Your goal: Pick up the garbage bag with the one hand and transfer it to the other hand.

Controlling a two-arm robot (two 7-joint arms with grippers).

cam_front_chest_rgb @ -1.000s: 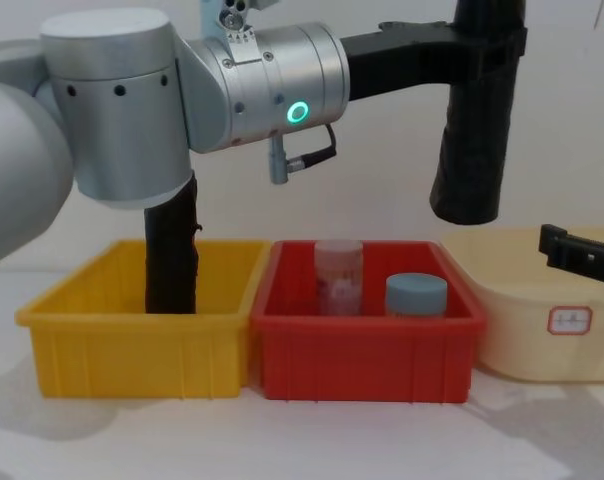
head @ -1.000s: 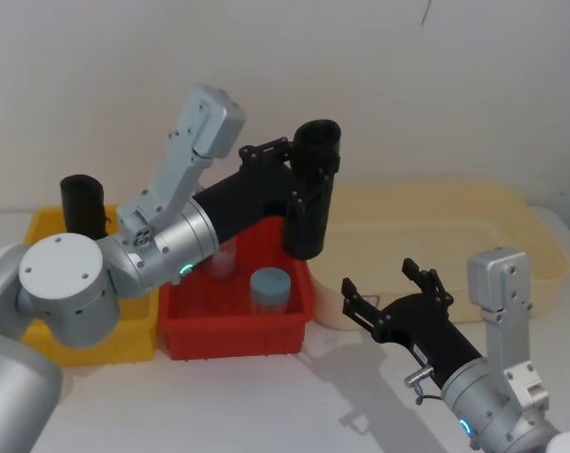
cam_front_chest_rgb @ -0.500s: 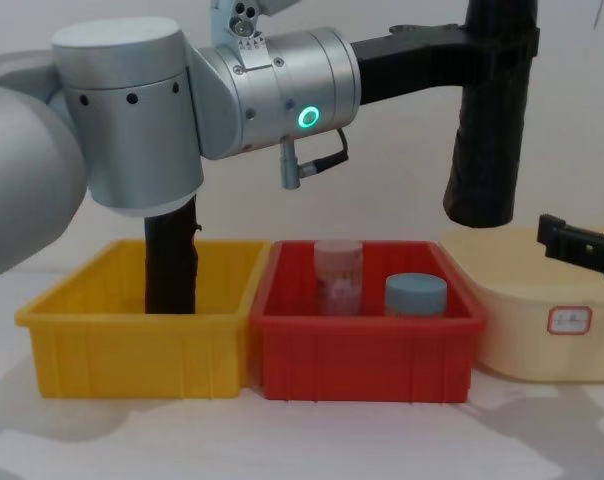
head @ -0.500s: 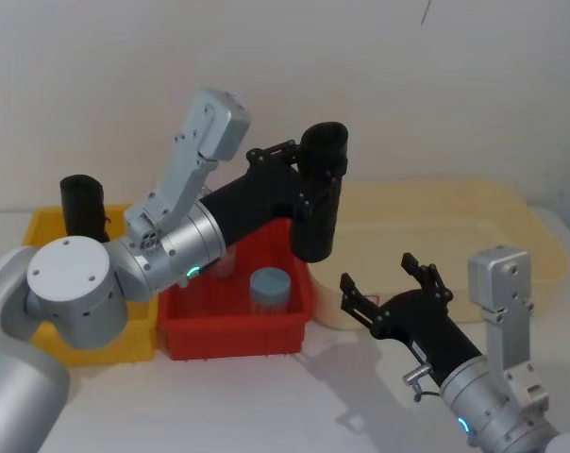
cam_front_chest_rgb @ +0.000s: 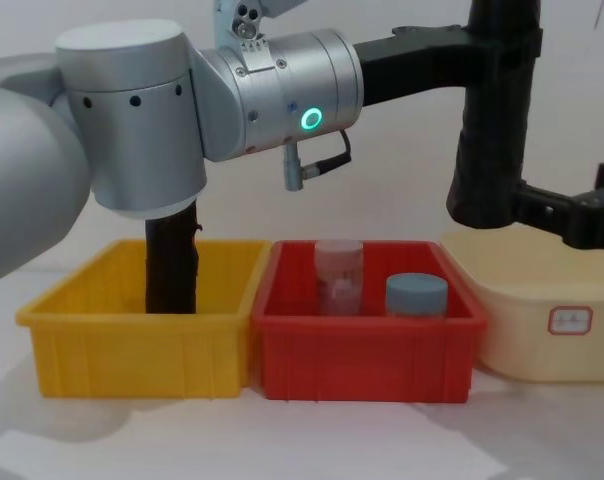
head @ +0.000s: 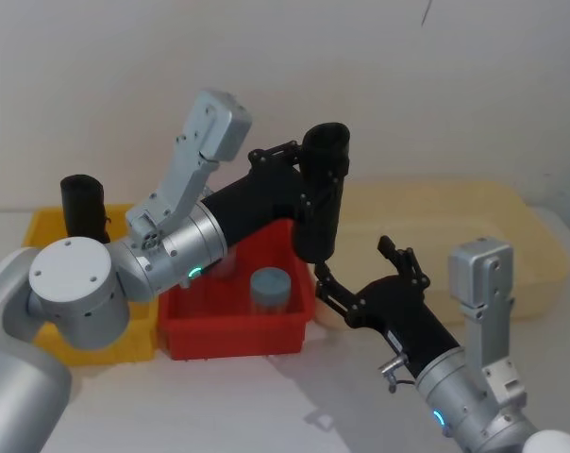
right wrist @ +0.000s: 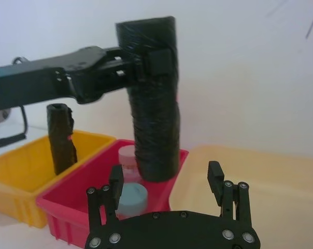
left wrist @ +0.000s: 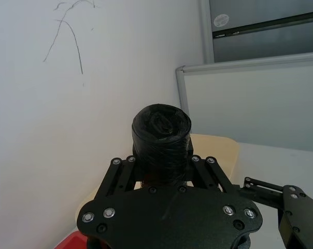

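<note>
The garbage bag [head: 321,203] is a tall matte-black roll hanging upright in the air over the right end of the red bin [head: 238,330]. My left gripper [head: 315,177] is shut on the garbage bag [cam_front_chest_rgb: 490,130] near its upper end. In the right wrist view the left gripper [right wrist: 148,61] clamps the garbage bag [right wrist: 154,109] from the side. My right gripper [head: 357,268] is open just below and in front of the roll's lower end. Its fingers are just short of the roll's base, not yet around it. In the chest view the right gripper [cam_front_chest_rgb: 567,207] reaches in from the right edge at the roll's bottom.
A second black roll [head: 82,203] stands in the yellow bin [head: 40,226] at the left. The red bin [cam_front_chest_rgb: 362,350] holds a clear jar [cam_front_chest_rgb: 338,275] and a blue-lidded jar [cam_front_chest_rgb: 416,295]. A cream tub [head: 455,203] lies behind the right gripper.
The right gripper has moved forward and left, from beside the cream tub up to the roll's lower end. The left gripper with the roll shifted slightly right, then held.
</note>
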